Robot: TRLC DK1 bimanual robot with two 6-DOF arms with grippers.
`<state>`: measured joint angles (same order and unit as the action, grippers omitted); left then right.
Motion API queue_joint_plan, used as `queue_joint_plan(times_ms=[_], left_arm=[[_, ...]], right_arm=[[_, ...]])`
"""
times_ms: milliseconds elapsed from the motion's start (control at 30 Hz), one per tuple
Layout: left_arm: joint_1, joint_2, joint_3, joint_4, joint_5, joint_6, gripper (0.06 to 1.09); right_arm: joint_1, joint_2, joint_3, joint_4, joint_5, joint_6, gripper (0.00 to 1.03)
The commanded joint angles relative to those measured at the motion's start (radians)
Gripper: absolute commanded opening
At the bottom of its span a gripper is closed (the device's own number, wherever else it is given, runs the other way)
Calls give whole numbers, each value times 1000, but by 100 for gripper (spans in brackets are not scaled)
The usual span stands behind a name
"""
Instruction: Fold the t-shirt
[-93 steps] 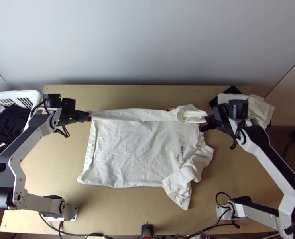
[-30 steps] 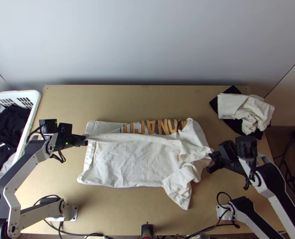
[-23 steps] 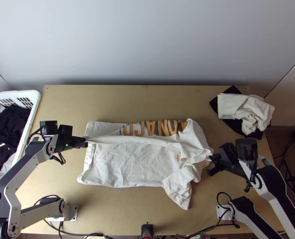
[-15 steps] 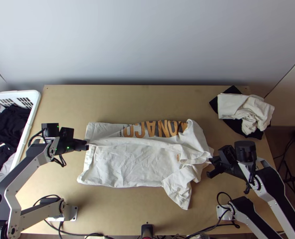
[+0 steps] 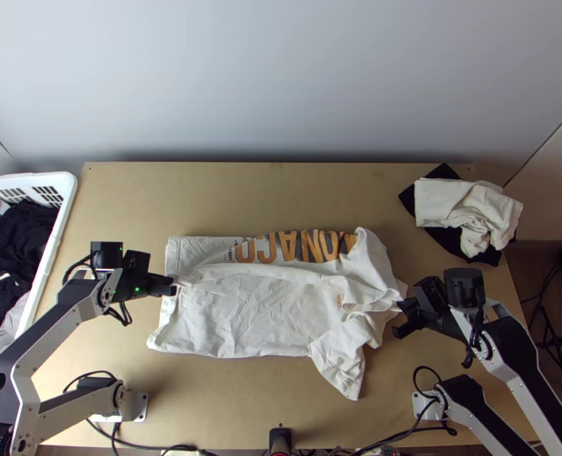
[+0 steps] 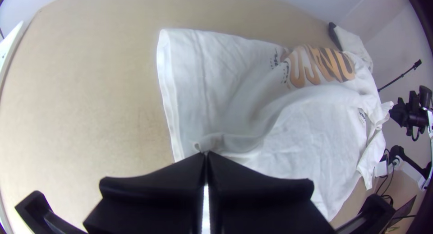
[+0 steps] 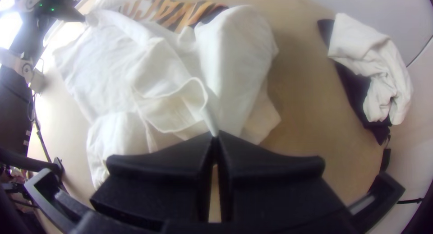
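Observation:
The white t-shirt (image 5: 243, 311) lies across the middle of the table, its upper part folded over toward the near edge, with orange lettering along the far strip. A sleeve hangs loosely bunched at its near right. At the shirt's left side, my left gripper (image 5: 173, 286) pinches the folded-over layer; in the left wrist view the left gripper (image 6: 205, 153) is shut on a gathered bit of cloth. My right gripper (image 5: 402, 310) is at the shirt's right side. In the right wrist view, the right gripper (image 7: 215, 135) is shut on a drawn-up corner of the shirt (image 7: 239, 58).
A white basket (image 5: 70, 199) with dark and grey clothes stands at the left edge. Folded white cloth (image 5: 463, 205) lies on black cloth (image 5: 407, 199) at the far right. Bare table (image 5: 281, 190) stretches beyond the shirt. Cables run along the near edge.
Both grippers have come toward the near edge with the cloth, uncovering the lettering. Lately the left gripper has shifted slightly right and nearer, slackening the folded layer; the right has barely moved.

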<state>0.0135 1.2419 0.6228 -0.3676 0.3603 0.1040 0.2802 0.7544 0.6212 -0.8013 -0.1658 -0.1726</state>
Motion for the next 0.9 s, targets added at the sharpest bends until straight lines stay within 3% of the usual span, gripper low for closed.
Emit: queue_joint_plan(times_ms=[0,300,733,767,867], left_arm=[[20,10,-15,6,-9,22,9],[77,28,5,29,-30,36,9],[-14,-42,-1,-51,-12,-9,9],[-30,-42,-1,-63,-11,-12,11],[-67,-38,3,-114,2,-18,48]], right_arm=[[-36,8,0,7,2,-22,3],[-171,3,22,5,6,-91,3],[-148,26,23,20,3,-68,3],[-148,31,25,22,3,-68,9],[-139,40,31,25,3,-67,51]])
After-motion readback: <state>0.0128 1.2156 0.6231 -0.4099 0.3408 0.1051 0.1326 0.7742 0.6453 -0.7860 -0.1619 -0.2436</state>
